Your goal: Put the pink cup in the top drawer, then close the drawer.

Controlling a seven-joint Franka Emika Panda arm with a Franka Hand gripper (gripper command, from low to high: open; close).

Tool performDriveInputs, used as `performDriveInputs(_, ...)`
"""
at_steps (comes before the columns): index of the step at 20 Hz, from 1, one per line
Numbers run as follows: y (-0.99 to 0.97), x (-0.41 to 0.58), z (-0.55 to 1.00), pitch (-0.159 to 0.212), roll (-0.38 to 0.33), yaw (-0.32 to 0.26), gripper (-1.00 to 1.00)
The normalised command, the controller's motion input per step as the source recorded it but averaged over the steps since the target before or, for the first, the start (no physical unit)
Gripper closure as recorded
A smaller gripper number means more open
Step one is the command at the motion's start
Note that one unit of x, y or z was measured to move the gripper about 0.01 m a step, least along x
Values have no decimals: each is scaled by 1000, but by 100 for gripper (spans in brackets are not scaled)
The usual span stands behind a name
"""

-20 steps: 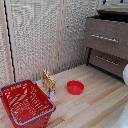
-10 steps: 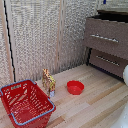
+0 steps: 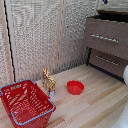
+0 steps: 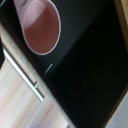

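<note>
While I am looking down through the wrist camera, the pale pink mug (image 4: 41,26) is sitting upright inside the dresser's open top drawer (image 4: 85,65), directly below the wrist. No fingers are showing, so I cannot tell their grip state.

mug (image 4: 42,25) sits inside the open top drawer (image 4: 85,70), behind its handle (image 4: 22,75).

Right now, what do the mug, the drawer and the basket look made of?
Pink mug: smooth, faintly glossy, likely ceramic or plastic. Top drawer: dark brown wood-look front with a thin silvery, metal-looking bar handle. Red basket: open mesh, probably plastic.
</note>
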Motion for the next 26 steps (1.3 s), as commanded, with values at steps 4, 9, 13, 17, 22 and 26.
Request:
performDriveInputs(4, 107, -20, -142, 131, -375, 121, -100)
performDriveInputs(9, 134, 0, -162, 124, -375, 111, -100)
performDriveInputs(13, 240, 0, -212, 112, -375, 84, -100)
performDriveInputs(17, 402, 0, -321, 90, -375, 51, -100)
performDriveInputs(22, 401, 0, -311, 93, -375, 46, -100)
performDriveInputs(26, 374, 0, -275, 102, -375, 48, -100)
